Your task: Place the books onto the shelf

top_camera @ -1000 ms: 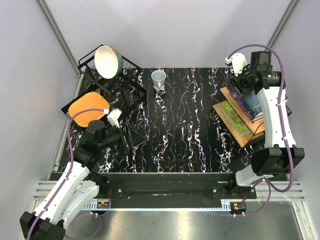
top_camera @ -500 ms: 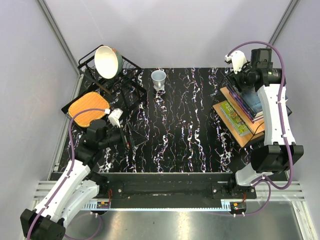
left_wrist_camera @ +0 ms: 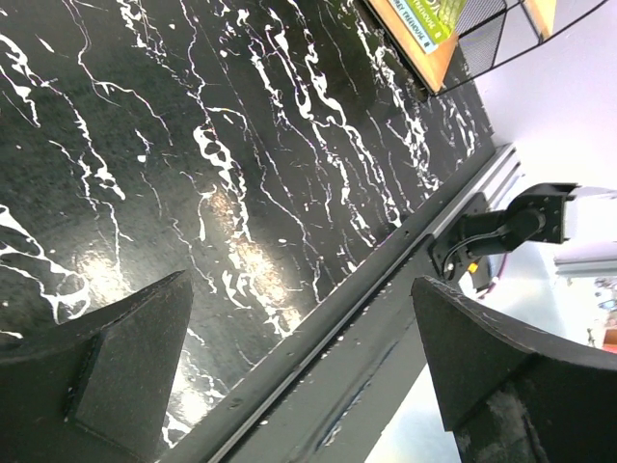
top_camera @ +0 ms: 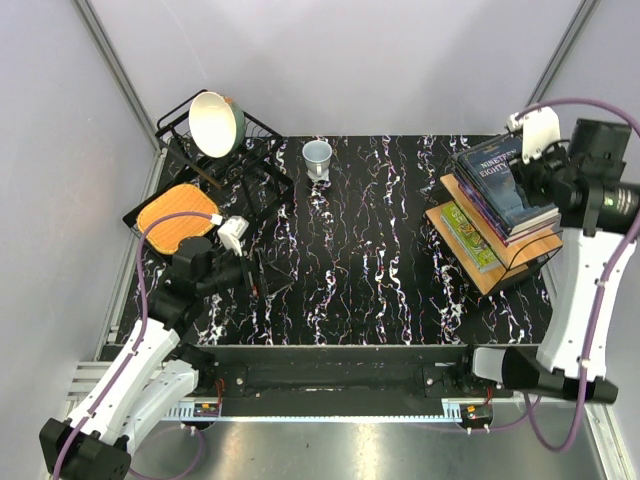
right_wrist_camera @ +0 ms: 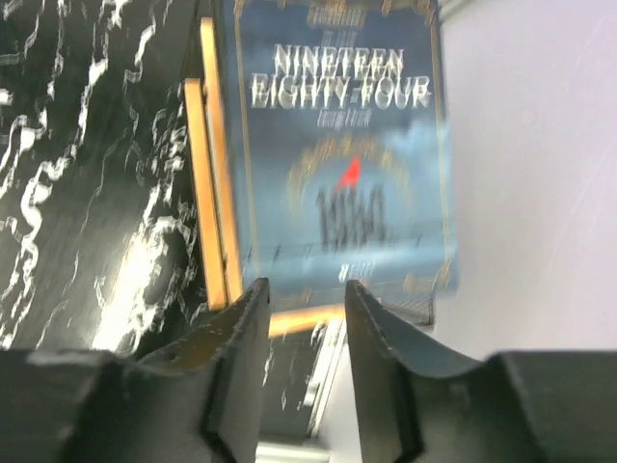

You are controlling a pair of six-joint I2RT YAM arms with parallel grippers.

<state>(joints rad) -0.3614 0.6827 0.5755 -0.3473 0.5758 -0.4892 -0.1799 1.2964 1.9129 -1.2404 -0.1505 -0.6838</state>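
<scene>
The shelf (top_camera: 497, 283), light wooden boards on thin black wire, stands at 3 o'clock on the table (top_camera: 350, 250). The books (top_camera: 505, 190) lie stacked flat on its upper board, blue-grey "Nineteen Eighty-Four" (right_wrist_camera: 337, 164) topmost; a lime green book (top_camera: 468, 235) lies on the lower board. The right gripper (right_wrist_camera: 301, 289) hangs near the stack's 3 o'clock edge, jaws narrowly parted, empty. The left gripper (left_wrist_camera: 301, 280), at 8 o'clock, is spread wide

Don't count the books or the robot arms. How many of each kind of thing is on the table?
Bowl: 1
Cup: 1
Cutting board: 1
Dish rack: 1
Shelf: 1
Total: 5
</scene>
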